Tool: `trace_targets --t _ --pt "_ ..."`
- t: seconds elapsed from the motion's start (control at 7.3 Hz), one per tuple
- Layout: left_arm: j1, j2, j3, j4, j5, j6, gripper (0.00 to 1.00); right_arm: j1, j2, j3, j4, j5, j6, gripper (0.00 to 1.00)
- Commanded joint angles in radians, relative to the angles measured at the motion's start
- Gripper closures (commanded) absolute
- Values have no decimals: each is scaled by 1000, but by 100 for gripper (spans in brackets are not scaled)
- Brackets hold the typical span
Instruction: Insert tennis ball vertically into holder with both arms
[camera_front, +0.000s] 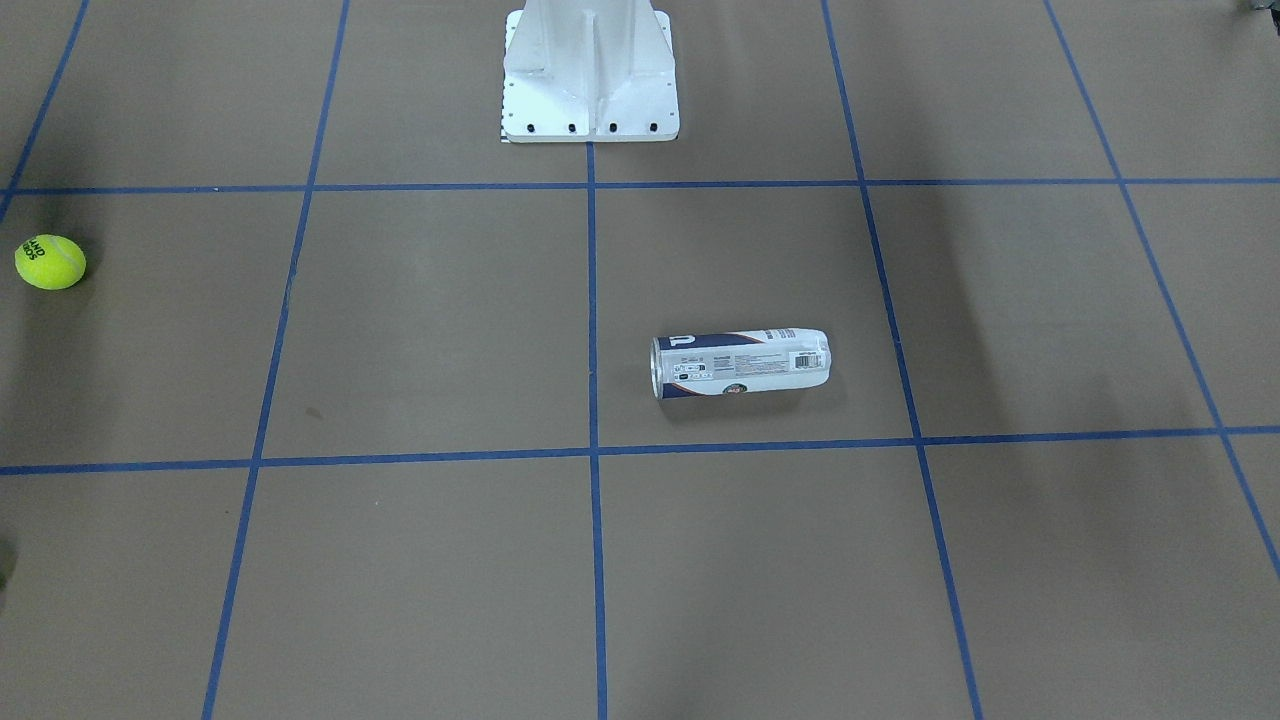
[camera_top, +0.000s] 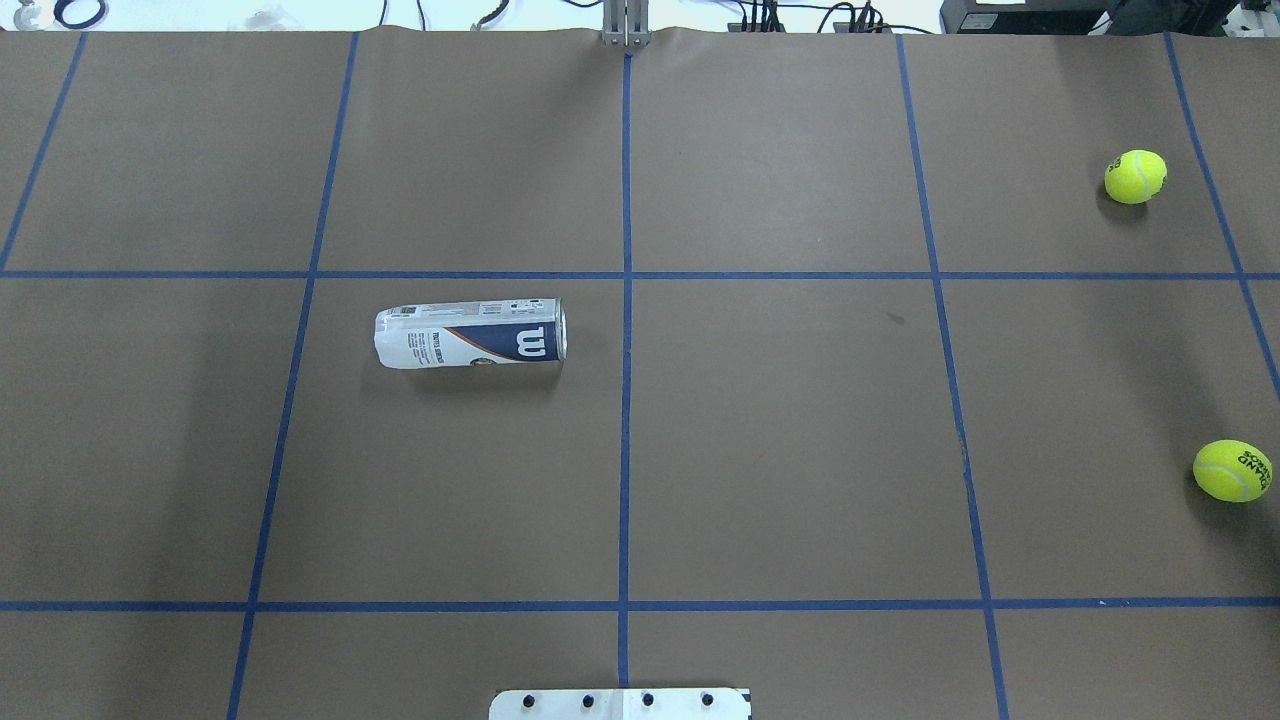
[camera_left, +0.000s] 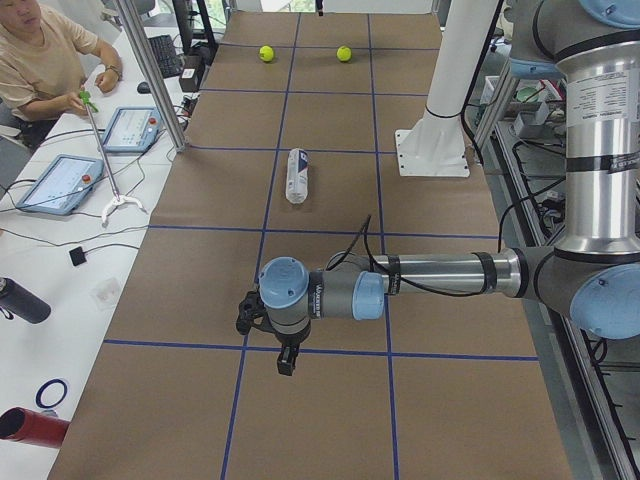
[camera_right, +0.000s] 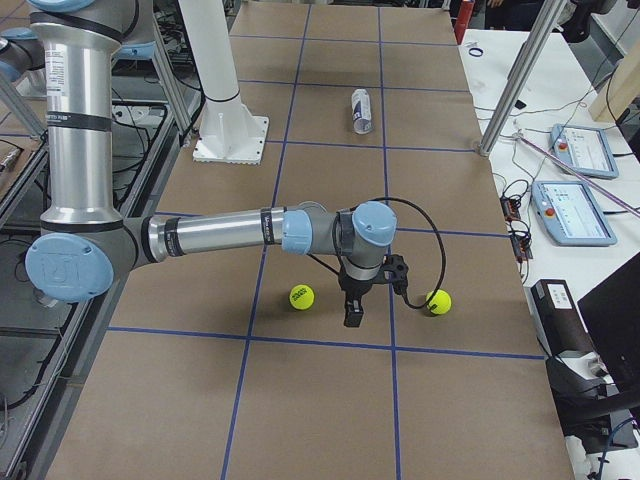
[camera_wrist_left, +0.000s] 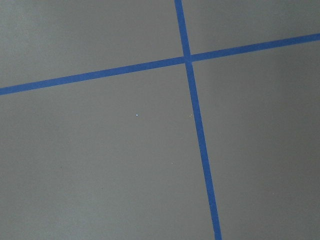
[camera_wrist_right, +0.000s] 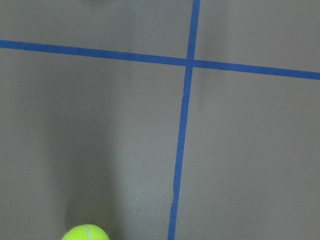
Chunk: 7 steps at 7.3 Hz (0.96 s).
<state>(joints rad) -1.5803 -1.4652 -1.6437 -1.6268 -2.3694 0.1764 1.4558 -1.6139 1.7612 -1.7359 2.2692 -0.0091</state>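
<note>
The holder (camera_top: 470, 334) lies on its side on the robot's left half of the table, "W" end toward the middle; it also shows in the front view (camera_front: 741, 363) and the side views (camera_left: 297, 175) (camera_right: 361, 110). A tennis ball (camera_top: 1232, 470) with black lettering rests at the right edge (camera_front: 50, 262) (camera_right: 301, 296). A second tennis ball (camera_top: 1135, 177) lies farther out (camera_right: 437, 301). One ball shows at the bottom edge of the right wrist view (camera_wrist_right: 86, 232). My right gripper (camera_right: 352, 315) hangs above the table between the two balls. My left gripper (camera_left: 285, 362) hangs over bare paper, well away from the holder. I cannot tell whether either is open or shut.
The white metal pedestal (camera_front: 590, 70) stands at the robot's side of the table, midway (camera_top: 620, 703). Blue tape lines grid the brown paper (camera_wrist_left: 192, 110). A person sits at a side table with tablets (camera_left: 60, 180); metal posts (camera_right: 510, 90) stand at the table edge.
</note>
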Motion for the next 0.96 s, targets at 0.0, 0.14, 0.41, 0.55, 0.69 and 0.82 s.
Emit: trace_targets --t 0.0,0.14,0.41,0.55,0.69,0.82 --pt "0 2 -25 1 2 -2 0 0 6 4 -1 1 -2 1" --pt "0 -6 -28 1 4 -5 0 0 11 10 1 1 -2 1" --pt "0 -14 -34 1 1 -12 0 -9 41 11 -2 -10 7 1" --pt "0 -15 -36 1 1 -12 0 -11 52 17 2 -2 11 1" --pt "0 -17 -42 1 1 -12 0 -11 75 15 1 -7 11 1" --pt "0 -18 -48 1 1 -12 0 -9 87 24 1 -5 9 1"
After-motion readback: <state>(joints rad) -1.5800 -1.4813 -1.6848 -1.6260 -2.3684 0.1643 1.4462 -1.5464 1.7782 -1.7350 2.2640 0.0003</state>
